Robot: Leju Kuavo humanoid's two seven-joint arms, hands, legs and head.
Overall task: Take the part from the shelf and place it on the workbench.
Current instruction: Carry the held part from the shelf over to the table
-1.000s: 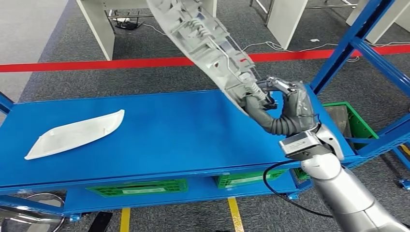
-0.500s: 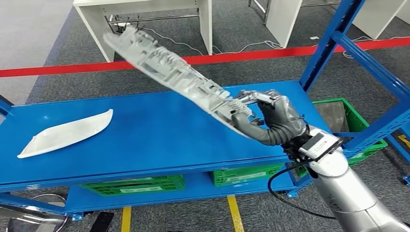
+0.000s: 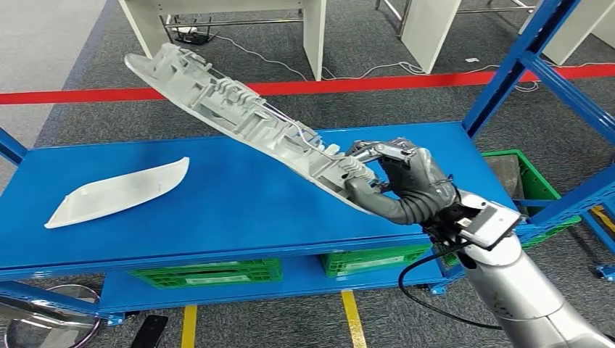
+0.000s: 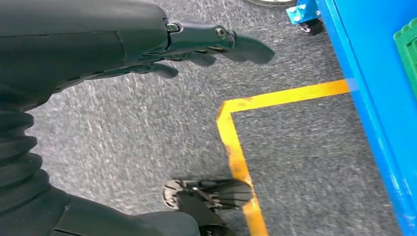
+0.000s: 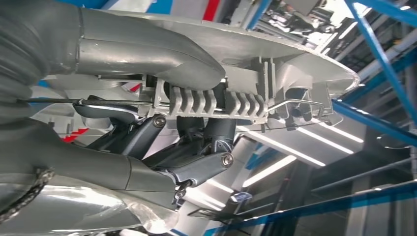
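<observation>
Right hand (image 3: 406,185): clamped on one end of long grey part (image 3: 239,116), far end cantilevered high above desk (image 3: 254,196). Risk: leverage twists it loose. Left hand (image 4: 147,44): hanging, fingers extended, empty.

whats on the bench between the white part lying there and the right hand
Bare blue workbench in the head view; the held part slants above it.

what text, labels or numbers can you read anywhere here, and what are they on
None can be read.
A white label on the wrist block behind the right hand: too small to read.
Pale labels on the green crates under the workbench: blurred, unreadable.
The grey part held by the right hand, the white part on the workbench and the left hand: no print visible.
</observation>
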